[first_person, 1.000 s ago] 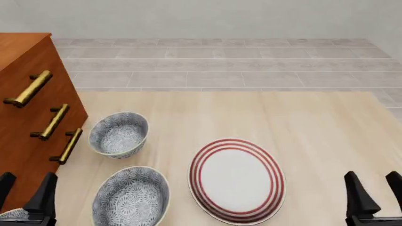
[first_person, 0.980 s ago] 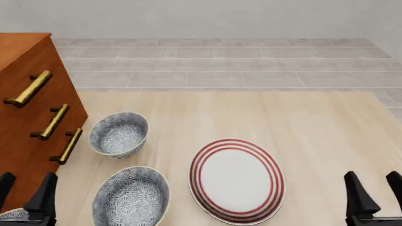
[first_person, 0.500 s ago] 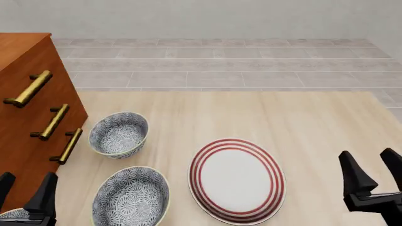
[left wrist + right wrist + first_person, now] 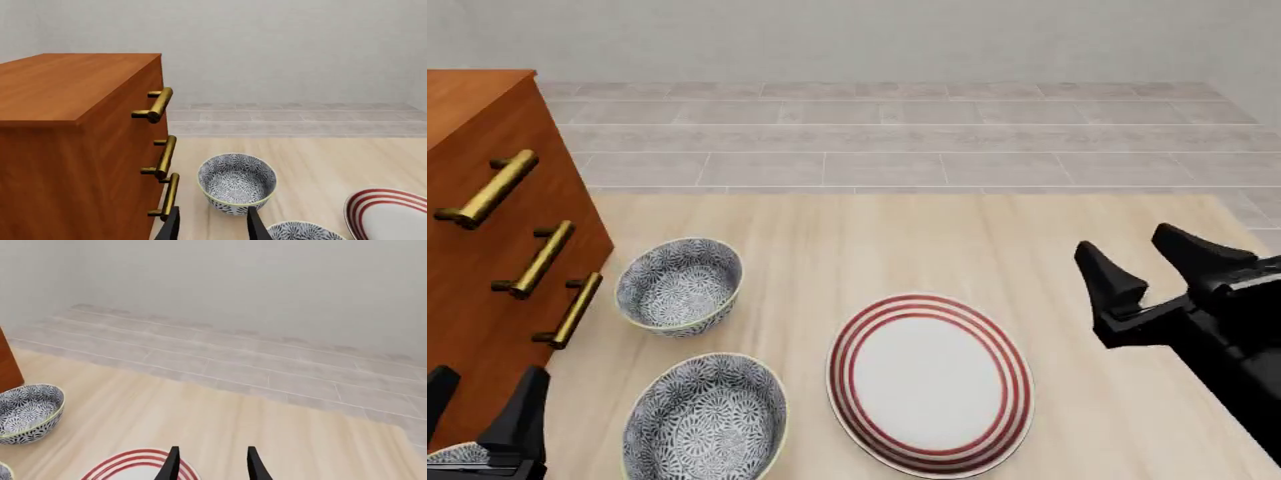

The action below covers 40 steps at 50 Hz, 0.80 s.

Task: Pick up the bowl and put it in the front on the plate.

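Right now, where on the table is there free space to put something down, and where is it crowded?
The widest bare stretch of table runs beyond the plate to the far edge. The patch right of the plate is bare too, but the right gripper hangs above it. It is crowded at the left: two bowls sit beside the wooden cabinet, near the left gripper.

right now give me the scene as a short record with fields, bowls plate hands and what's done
near bowl: deep round blue-grey floral bowl, on the table, left of the plate
far bowl: same pattern, beside the wooden drawer cabinet
plate: wide flat white plate with red rings, nothing on it
left hand: open, low at the near left corner, holding nothing
right hand: open, raised right of the plate, holding nothing
task state: no bowl grasped yet
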### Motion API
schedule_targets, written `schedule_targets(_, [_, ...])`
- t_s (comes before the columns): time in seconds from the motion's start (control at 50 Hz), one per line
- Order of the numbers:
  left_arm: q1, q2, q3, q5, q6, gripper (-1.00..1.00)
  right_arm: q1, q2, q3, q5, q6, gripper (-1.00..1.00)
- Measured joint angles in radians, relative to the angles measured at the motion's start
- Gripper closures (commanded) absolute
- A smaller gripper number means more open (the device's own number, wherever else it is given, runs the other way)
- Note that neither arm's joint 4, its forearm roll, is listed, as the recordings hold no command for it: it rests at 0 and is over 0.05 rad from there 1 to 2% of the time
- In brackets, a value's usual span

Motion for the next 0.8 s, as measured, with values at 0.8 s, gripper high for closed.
schedule_targets(0.8, [0.000, 0.000, 0.000, 0.000, 0.000, -1.00, 0.231, 0.489, -0.469, 0.117, -0.063, -1.00])
